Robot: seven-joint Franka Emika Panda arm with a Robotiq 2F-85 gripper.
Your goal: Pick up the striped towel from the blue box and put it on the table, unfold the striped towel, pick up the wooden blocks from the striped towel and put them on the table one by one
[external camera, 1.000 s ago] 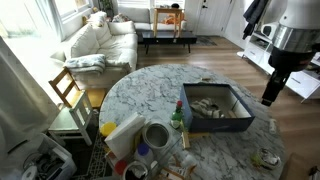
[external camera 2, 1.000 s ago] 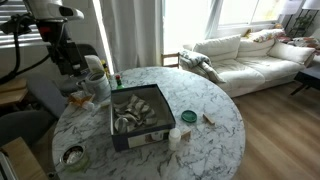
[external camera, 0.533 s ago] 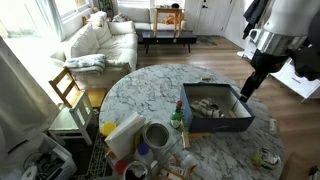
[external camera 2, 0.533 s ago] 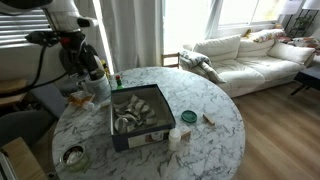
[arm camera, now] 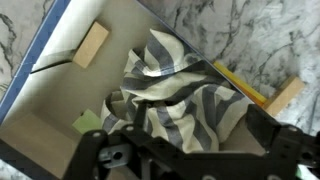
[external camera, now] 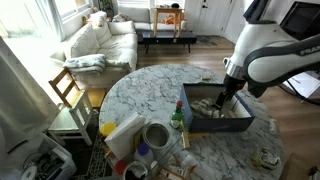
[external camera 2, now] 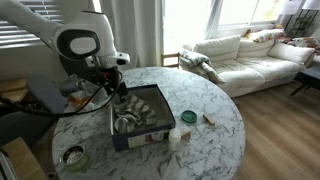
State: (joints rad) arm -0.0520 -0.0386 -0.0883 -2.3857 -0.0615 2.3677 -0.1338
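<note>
Wrist view alone with wooden block near crumpled striped towel inside blue box, end effector spread above

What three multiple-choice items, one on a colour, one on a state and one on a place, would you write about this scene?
1. What colour is the long cushioned sofa? A) red B) white C) black
2. The tool over the shallow rectangular dark-blue box is: A) open, holding nothing B) shut tight C) missing from every view
3. The crumpled cream cloth with thin dark stripes lies: A) on that sofa B) hanging from the tool C) inside that box
Answers: B, its cushions look white; A, its jaws stand wide apart in the wrist view; C, the box walls surround the cloth there.
</note>
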